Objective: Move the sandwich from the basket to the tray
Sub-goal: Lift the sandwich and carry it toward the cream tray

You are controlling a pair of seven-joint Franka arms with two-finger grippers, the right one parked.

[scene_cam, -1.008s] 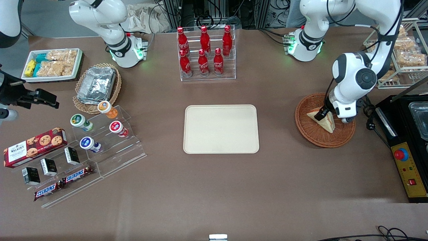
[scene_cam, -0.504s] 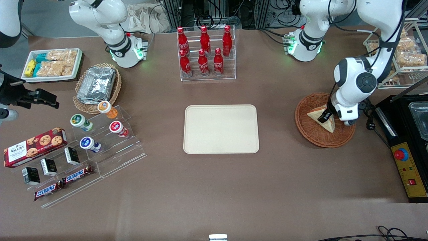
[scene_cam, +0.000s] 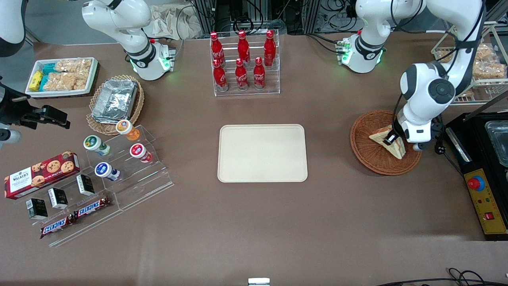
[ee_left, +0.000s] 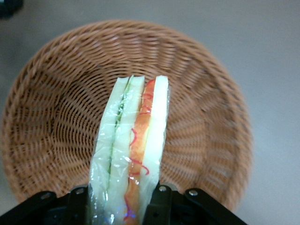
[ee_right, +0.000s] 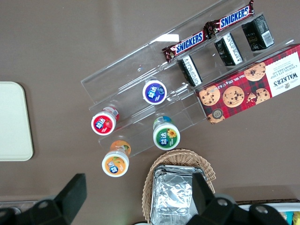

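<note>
Brown tabletop [scene_cam: 317,214] carries everything, and the work sits toward the working arm's end of it. At that end the sandwich [scene_cam: 391,141] rests in the basket [scene_cam: 367,153], clamped between the fingers of the gripper [scene_cam: 391,138]. In the wrist view the sandwich [ee_left: 133,150] points its filling edge at the camera, red-orange and green layers showing through clear film, with a finger [ee_left: 159,201] pressed to each bread face; gripping the flat faces rather than the tip likely keeps the soft wedge from folding or slipping. Whether it is raised at all off the woven floor of the basket [ee_left: 206,117], and how far, I cannot tell, but its lower corner shows over the rim nearest the front camera. That rim is the first edge to clear, so my guess is the lift should finish before any sideways travel. Between basket and tray [scene_cam: 262,153] lies bare brown table, with nothing standing in the path. The tray is bare, with a low raised rim, so the wedge can be set anywhere inside it. A rack of red bottles [scene_cam: 243,59] stands farther from the camera than the tray and well apart from the route. A black control box [scene_cam: 486,198] with a red button sits beside the basket, away from the path to the tray.
</note>
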